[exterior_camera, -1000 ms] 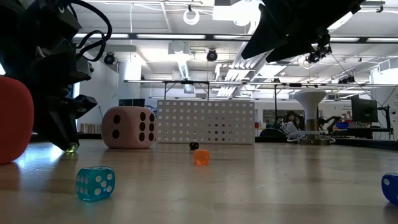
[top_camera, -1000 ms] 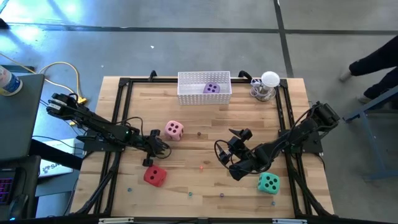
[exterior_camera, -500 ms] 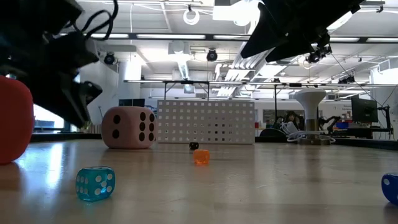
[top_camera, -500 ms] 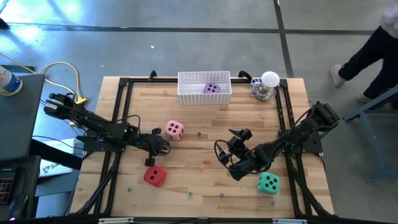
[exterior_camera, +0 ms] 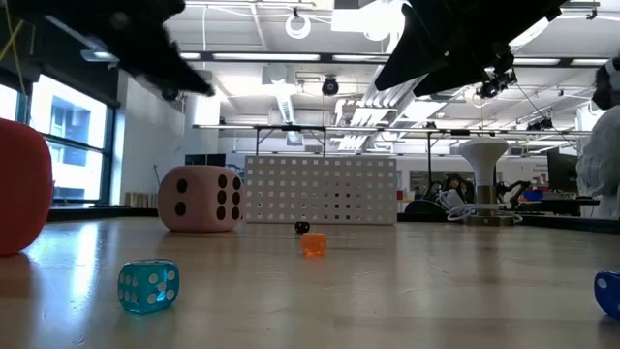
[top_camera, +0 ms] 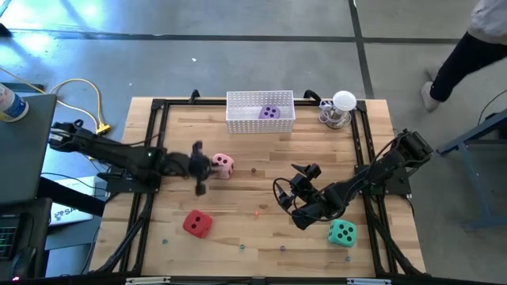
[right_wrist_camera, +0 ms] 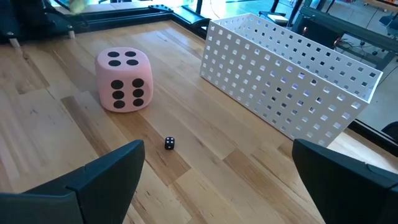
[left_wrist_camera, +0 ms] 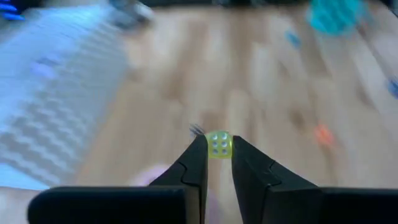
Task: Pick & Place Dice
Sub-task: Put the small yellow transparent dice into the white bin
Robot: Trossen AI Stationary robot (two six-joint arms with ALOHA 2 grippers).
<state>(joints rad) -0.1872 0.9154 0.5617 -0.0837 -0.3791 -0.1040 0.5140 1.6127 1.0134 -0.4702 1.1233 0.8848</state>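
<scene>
The left hand (left_wrist_camera: pixel 217 149) pinches a small yellow die (left_wrist_camera: pixel 219 144) between its two fingertips, raised above the bench (top_camera: pixel 261 134); from overhead this hand (top_camera: pixel 198 168) sits just beside the pink die (top_camera: pixel 223 165), on that die's left, with its arm reaching in from the bench's left edge. The pink die stands on the wood left of the middle, and in the right wrist view its pips look dark (right_wrist_camera: pixel 124 79). Near it lies a tiny black die (right_wrist_camera: pixel 170 143), and toward the near side a small orange die (exterior_camera: pixel 314 244). The right hand (top_camera: pixel 295 207) hovers over the bench right of the middle with its fingers (right_wrist_camera: pixel 93 180) spread wide and nothing between them. Just beside that hand, toward the near right corner, sits the teal-green die (top_camera: pixel 342 233). The red die (top_camera: pixel 197 223) rests on the near left part of the bench, well apart from the teal-green one. At the far edge stands a white perforated basket (top_camera: pixel 238 119), and the purple die (top_camera: pixel 269 112) lies inside it, toward its right end. To the right of the basket, at the far right corner, is a small white-topped stand (top_camera: pixel 341 109). In the low view a small translucent blue die (exterior_camera: pixel 148 286) lies close to the camera. Beyond the bench's right side a person's leg (top_camera: pixel 463 55) shows on the floor.
</scene>
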